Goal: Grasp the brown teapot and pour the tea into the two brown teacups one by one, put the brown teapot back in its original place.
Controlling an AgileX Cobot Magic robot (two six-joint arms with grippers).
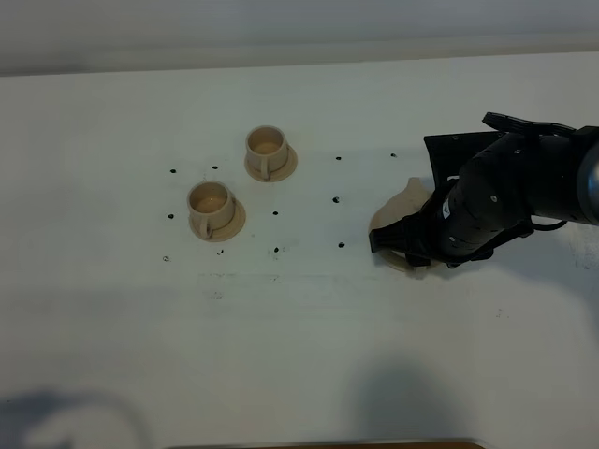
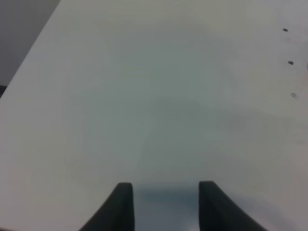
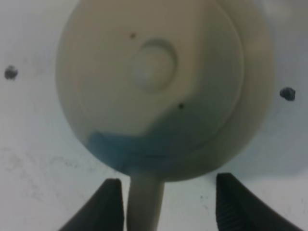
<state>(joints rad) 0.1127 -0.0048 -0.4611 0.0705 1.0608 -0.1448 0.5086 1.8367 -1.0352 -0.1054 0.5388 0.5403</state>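
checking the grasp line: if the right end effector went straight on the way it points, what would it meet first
Most likely the loop handle of the pale tan round clay teapot, which lies between the open fingers of the right end effector. Depth is unclear from this view.

High overview; wrist close above teapot (image 3: 192, 96)

- The brown teapot (image 3: 154, 82) below the right gripper (image 3: 171, 199) looks like smooth, matt clay.
- The two brown teacups (image 1: 211, 208) (image 1: 268, 150) share that matt finish.
- The bench (image 1: 309, 327) is matt white and faintly scuffed.
- The gripper's fingers (image 3: 236, 207) are matt black with fine ribbing.
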